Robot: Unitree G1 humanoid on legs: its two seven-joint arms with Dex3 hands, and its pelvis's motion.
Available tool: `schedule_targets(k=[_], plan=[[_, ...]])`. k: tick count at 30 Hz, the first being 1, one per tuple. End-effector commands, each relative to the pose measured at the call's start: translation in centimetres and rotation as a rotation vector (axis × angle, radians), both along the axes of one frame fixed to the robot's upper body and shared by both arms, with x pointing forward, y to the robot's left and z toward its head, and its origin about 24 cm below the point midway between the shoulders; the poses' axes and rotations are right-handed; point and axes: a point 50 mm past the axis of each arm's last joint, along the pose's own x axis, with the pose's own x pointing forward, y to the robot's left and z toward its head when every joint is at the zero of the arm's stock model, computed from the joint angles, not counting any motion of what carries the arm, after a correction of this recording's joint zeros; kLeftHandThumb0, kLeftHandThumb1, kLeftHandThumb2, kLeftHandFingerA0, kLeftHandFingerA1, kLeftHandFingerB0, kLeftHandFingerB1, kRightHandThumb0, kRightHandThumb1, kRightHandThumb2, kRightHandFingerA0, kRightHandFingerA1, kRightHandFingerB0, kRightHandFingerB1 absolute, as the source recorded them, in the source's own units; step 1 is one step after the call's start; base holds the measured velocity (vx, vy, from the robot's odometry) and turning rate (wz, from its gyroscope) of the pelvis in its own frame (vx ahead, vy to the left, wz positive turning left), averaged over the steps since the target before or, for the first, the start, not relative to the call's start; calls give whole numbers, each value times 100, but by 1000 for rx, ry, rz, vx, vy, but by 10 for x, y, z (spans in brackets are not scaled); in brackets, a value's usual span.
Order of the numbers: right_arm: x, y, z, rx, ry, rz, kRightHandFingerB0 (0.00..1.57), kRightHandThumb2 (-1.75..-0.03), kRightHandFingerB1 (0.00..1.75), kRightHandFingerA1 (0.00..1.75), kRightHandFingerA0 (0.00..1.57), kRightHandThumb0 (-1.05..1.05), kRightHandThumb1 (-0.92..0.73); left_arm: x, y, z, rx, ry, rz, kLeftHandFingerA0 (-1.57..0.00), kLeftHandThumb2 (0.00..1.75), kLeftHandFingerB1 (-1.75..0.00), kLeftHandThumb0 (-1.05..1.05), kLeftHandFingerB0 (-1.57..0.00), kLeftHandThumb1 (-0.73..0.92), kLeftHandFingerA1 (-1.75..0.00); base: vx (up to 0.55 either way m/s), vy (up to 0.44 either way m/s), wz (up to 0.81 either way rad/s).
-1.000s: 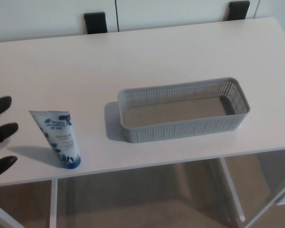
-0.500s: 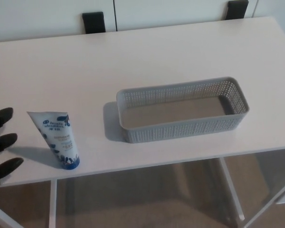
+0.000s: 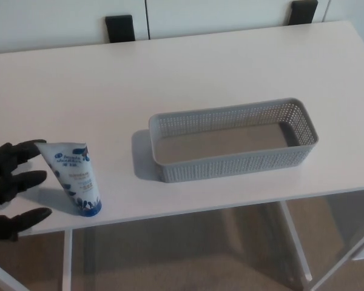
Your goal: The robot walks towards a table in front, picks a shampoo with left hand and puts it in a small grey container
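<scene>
Count: one grey container point(image 3: 230, 165), one shampoo tube point(image 3: 77, 179), on desk point(image 3: 170, 73).
Tube stands cap-down just right of the left hand's point(image 3: 12, 188) spread fingers point(image 3: 25, 179) (top one at its crimped edge, not pinching); container lies farther right, only its own floor showing inside.

White table point(image 3: 200, 73), pale panelled wall point(image 3: 218, 15), brown floor point(image 3: 188, 267)

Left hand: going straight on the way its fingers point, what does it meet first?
The shampoo tube, standing cap-down beside the open left hand; the top fingertip looks almost at its edge, contact unclear.
</scene>
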Motion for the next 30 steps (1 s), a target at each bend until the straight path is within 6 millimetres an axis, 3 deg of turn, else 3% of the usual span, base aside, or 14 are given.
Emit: schedule_targets(k=[1, 6, 9, 11, 12, 15, 18, 19, 21, 22, 26, 27, 29, 30], plan=[[0, -5, 3, -5, -8, -10, 57, -59, 42, 48, 75, -28, -67, -2, -4, 0, 1, 8, -16, -2, 73, -45, -56, 0, 35, -60, 0, 0, 0], [3, -5, 3, -8, -13, -13, 58, -59, 42, 49, 77, -29, -66, 1, -10, 1, 10, -6, -25, -2, 55, -49, -50, 0, 47, -67, 0, 0, 0], [2, -6, 4, -12, -17, -10, 58, -59, 42, 47, 75, -28, -66, 4, -17, 1, -1, 1, -4, -4, 74, -42, -60, -2, 37, -62, 0, 0, 0], [2, -6, 4, -12, -22, -13, 58, -59, 42, 47, 74, -27, -66, 8, -23, 2, 7, 13, 37, -7, 55, -49, -64, 0, 48, -67, 0, 0, 0], [4, -5, 3, -13, -25, -14, 59, -59, 42, 48, 77, -28, -65, 17, -29, 1, -2, 40, 88, -9, 81, -28, -64, -2, 40, -62, 0, 0, 0], [5, -4, 3, -7, -29, -13, 58, -59, 42, 48, 76, -29, -65, 31, -39, -3, -51, 94, 137, -21, 79, -27, -60, 0, 38, -67, 0, 0, 0], [4, -1, 2, 1, -43, -14, 58, -59, 42, 48, 76, -30, -65, 47, -51, -9, -65, 145, 197, -24, 57, -32, -66, 0, 46, -68, 0, 0, 0], [4, 0, 2, 4, -55, -12, 58, -59, 43, 49, 76, -28, -66, 56, -58, -12, -62, 165, 220, -38, 59, -32, -68, 0, 43, -69, 0, 0, 0], [4, 2, 2, 2, -57, 1, 59, -59, 42, 49, 77, -29, -66, 74, -71, -19, -51, 212, 239, -110, 67, -45, -65, -3, 32, -83, 0, 0, 0], [4, 2, 2, 2, -59, 3, 59, -59, 42, 49, 78, -30, -66, 78, -75, -19, -49, 219, 234, -129, 65, -49, -59, -14, 31, -85, 0, 0, 0], [13, 0, 4, 3, -81, 1, 58, -59, 42, 48, 76, -29, -65, 95, -95, -18, -33, 226, 204, -157, 51, -49, -32, -37, 36, -83, 0, 0, 0], [16, -1, 5, 6, -93, -10, 58, -59, 43, 49, 75, -27, -66, 97, -105, -16, 12, 207, 154, -157, 54, -51, -23, -58, 49, -105, 0, 0, 0], [20, -3, 6, 6, -106, -14, 58, -59, 43, 49, 75, -26, -67, 98, -113, -17, -7, 209, 113, -157, 62, -55, -15, -71, 54, -108, 0, 0, 0], [21, -3, 7, 4, -107, -5, 57, -60, 43, 49, 75, -25, -67, 97, -114, -19, -62, 235, 79, -157, 82, -60, -7, -94, 50, -104, 0, 0, 0]])
